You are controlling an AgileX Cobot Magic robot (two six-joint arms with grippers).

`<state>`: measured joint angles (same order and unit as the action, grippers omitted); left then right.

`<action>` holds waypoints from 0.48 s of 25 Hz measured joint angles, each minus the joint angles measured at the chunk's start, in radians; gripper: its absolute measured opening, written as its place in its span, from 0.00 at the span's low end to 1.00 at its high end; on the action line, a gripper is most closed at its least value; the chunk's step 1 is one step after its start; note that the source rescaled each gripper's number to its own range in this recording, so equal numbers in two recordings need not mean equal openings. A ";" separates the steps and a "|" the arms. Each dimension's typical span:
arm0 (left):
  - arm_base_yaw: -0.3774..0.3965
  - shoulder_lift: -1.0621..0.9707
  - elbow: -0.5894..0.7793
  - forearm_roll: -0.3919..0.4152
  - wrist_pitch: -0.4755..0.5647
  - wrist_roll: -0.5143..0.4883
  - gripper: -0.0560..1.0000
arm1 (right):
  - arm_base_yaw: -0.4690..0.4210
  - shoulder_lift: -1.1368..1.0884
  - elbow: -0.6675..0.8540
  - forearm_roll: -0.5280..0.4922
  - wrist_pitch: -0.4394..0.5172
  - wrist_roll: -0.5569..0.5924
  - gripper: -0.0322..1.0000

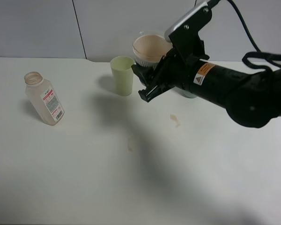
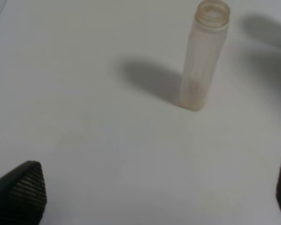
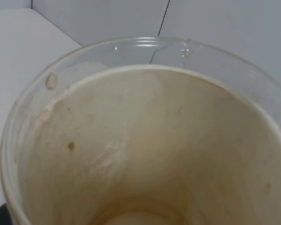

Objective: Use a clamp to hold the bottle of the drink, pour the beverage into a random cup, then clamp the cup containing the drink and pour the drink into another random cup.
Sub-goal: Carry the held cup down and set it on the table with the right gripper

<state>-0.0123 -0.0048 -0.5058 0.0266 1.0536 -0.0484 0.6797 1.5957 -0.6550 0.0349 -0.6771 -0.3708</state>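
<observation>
1. One bottle (image 1: 44, 100) stands upright on the white surface (image 1: 131, 178) at the far left of the high view, uncapped, its label facing the camera; only a faint tint shows inside.
2. The left wrist view shows the same bottle (image 2: 202, 56) upright, well ahead of the left gripper (image 2: 154, 197), with nothing between them.
3. The left gripper is spread wide and empty; only its two dark fingertips (image 2: 21, 192) show, at the lower corners of that view, and it does not appear in the high view.
4. One cup (image 1: 150, 49) is held off the surface near the back wall, tilted so that its stained inside faces the high camera.
5. The right gripper (image 1: 152, 84) is clenched on that cup; the black arm covers part of the cup's body, so the color of any band is hard to make out.
6. In the right wrist view the cup (image 3: 145, 140) fills nearly the whole frame: brown-streaked inner wall, a clear rim, the bottom cut off. Whether any drink remains I cannot tell.
7. One pale green tumbler (image 1: 122, 75) stands upright just beside the right gripper, on its left in the high view.
8. One teal tumbler (image 1: 189, 94) is almost wholly hidden behind the right arm; only a sliver shows.
9. Two small brown spills (image 1: 175, 120) mark the surface near the middle.
</observation>
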 joint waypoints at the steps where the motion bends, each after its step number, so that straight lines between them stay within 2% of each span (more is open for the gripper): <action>1: 0.000 0.000 0.000 0.001 0.000 0.000 1.00 | 0.001 0.013 0.020 -0.001 -0.043 0.023 0.03; 4: 0.000 0.000 0.000 0.001 0.000 0.000 1.00 | 0.001 0.094 0.079 0.009 -0.146 0.075 0.03; 8: 0.000 0.000 0.000 0.001 0.000 0.000 1.00 | 0.001 0.189 0.085 0.053 -0.191 0.077 0.03; 12: 0.000 0.000 0.000 0.001 0.000 0.000 1.00 | 0.001 0.296 0.084 0.059 -0.310 0.077 0.03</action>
<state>-0.0123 -0.0048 -0.5058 0.0275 1.0536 -0.0484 0.6806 1.8913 -0.5707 0.0934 -0.9868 -0.2939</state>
